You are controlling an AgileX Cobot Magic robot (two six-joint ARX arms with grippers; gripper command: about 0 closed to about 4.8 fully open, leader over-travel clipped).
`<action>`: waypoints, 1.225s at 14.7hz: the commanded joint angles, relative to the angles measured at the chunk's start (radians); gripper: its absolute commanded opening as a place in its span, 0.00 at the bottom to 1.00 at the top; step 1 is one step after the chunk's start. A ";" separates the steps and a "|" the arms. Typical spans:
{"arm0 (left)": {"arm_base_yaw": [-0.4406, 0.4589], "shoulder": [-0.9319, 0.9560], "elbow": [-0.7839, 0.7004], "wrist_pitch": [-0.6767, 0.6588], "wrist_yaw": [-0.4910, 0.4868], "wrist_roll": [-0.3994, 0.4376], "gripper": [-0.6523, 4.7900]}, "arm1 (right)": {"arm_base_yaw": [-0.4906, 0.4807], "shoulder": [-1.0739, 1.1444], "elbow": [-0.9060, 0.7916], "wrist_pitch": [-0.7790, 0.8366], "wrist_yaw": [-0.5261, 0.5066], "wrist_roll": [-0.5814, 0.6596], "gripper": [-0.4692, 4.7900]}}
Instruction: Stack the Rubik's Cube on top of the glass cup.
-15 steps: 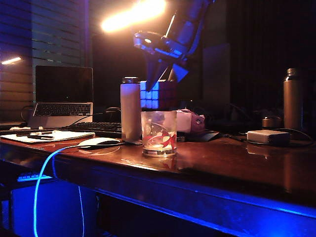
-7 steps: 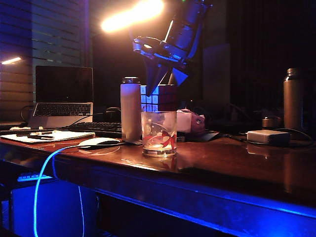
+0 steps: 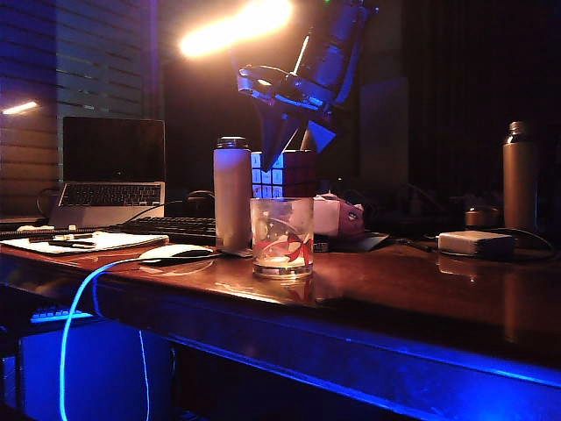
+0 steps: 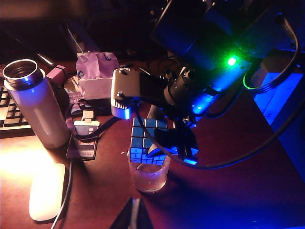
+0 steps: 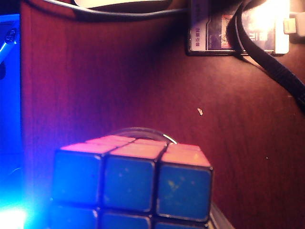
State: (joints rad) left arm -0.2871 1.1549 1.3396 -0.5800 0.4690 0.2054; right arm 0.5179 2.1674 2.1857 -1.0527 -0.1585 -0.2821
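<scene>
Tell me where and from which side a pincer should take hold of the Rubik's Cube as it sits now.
Take the Rubik's Cube by two opposite flat side faces, coming down from above, as the right pincer does now. It sits on the rim of the glass cup, so its underside is out of reach and a sideways push might tip the stack. The left pincer stays clear.

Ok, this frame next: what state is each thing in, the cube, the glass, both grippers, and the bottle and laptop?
Rubik's Cube: sitting on the glass rim, between the right gripper's fingers.
glass cup: upright on the table, empty.
right gripper: above the glass, around the cube.
left gripper: raised over the table's front, holding nothing; closed.
pale bottle: upright, uncapped.
laptop: lid open, screen dark.
</scene>
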 commanded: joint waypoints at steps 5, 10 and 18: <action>0.000 -0.002 0.006 0.013 0.006 -0.003 0.12 | 0.000 -0.001 0.001 -0.018 0.000 -0.006 0.89; 0.000 -0.002 0.006 0.013 0.006 -0.003 0.12 | 0.000 -0.001 0.007 0.003 0.000 -0.006 1.00; 0.000 -0.002 0.006 0.011 0.006 -0.003 0.12 | 0.000 -0.003 0.092 0.029 0.004 0.004 1.00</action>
State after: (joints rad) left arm -0.2874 1.1549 1.3396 -0.5800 0.4686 0.2054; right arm 0.5179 2.1674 2.2677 -1.0370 -0.1570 -0.2848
